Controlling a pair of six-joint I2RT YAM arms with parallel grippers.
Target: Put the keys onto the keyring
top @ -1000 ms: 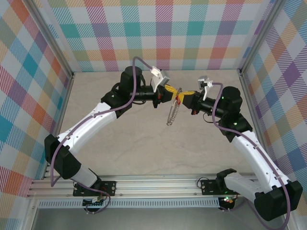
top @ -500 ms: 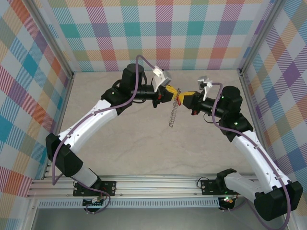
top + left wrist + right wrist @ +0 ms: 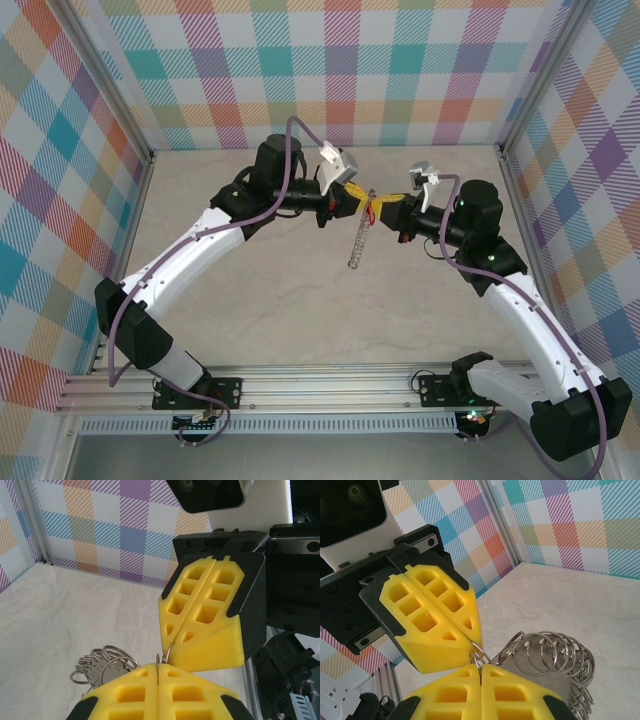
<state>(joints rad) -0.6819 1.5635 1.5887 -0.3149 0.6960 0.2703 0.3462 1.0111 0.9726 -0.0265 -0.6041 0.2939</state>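
2 grips | left gripper (image 3: 357,194) and right gripper (image 3: 385,206), tip to tip, each pinching the hanging keyring (image 3: 358,243) at its top | looks light, limp, slippery; likely best held by 1 link

Loads of open beige marbled tabletop (image 3: 250,320) on every side. What's in the way: yellow-fingered left gripper (image 3: 360,192) and right gripper (image 3: 381,204) tip to tip mid-air, silver metal ring chain (image 3: 360,240) dangling underneath, colourful checked walls (image 3: 340,70) behind.
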